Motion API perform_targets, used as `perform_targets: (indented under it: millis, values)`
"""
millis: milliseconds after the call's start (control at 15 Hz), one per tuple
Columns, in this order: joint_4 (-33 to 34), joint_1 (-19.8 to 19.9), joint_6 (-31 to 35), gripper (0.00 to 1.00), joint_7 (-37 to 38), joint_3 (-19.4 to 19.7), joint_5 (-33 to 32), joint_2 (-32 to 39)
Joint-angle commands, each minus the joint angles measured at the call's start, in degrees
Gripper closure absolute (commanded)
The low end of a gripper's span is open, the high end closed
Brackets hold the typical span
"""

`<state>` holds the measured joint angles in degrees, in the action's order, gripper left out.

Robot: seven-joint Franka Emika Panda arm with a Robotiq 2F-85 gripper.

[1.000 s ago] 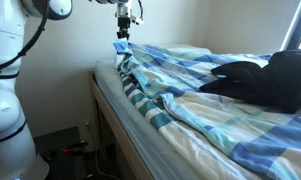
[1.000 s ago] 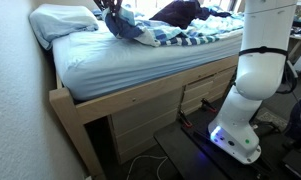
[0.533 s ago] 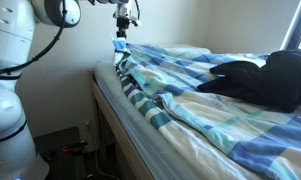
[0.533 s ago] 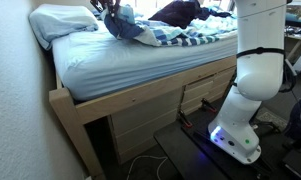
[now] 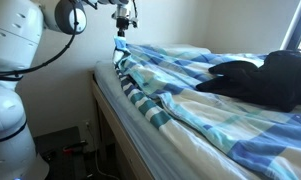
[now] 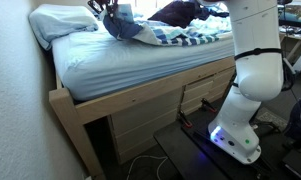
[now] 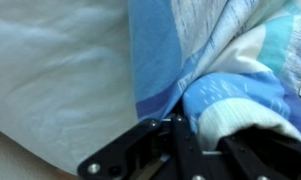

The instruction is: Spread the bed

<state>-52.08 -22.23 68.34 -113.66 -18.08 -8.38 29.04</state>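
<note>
Looking across the room, the large wooden-framed bed (image 6: 140,97) takes up most of the scene, its pale timber rail running along the near side, with drawer fronts (image 6: 195,92) set under it. On top, the white quilted mattress sheet (image 6: 115,62) lies bare at the head end and along the near side. The blue, light-blue and white striped blanket (image 5: 190,95) covers the rest, rumpled and bunched, its edge folded into a ridge that runs along the mattress. In an exterior view that same blanket (image 6: 180,35) is bunched along the far side of the bed, reaching up to the pillow.

The white robot arm (image 6: 255,70) stands on a black platform beside the bed and reaches over it. A black bundle of cloth (image 5: 260,80) sprawls on top of the blanket toward the far side. A white pillow (image 6: 60,20) sits at the head end, on the sheet, just beside the raised blanket corner.

Smallest of all, the black gripper (image 5: 121,36) hangs above the mattress edge near the wall, fingers pointing down, clenched on a corner of the blanket, which rises to it in a peak. From the wrist view the gripper (image 7: 177,128) has blue-edged fabric gathered tight between its fingers, with white sheet showing beneath
</note>
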Motion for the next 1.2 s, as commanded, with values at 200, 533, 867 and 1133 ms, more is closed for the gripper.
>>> perform_targets:
  millis: [200,533,867,1133]
  values:
    - [9.3,-3.7,-5.2,0.60,-4.3,-2.0,4.1,4.9]
    - [13.4,-4.7,-8.6,0.38,-7.7,-1.8,4.3,7.0]
    - [17.6,-6.9,-9.6,0.16,-10.6,-1.6,3.7,8.9]
    - [21.7,-11.6,-9.5,0.00,-11.3,-2.2,6.7,10.8]
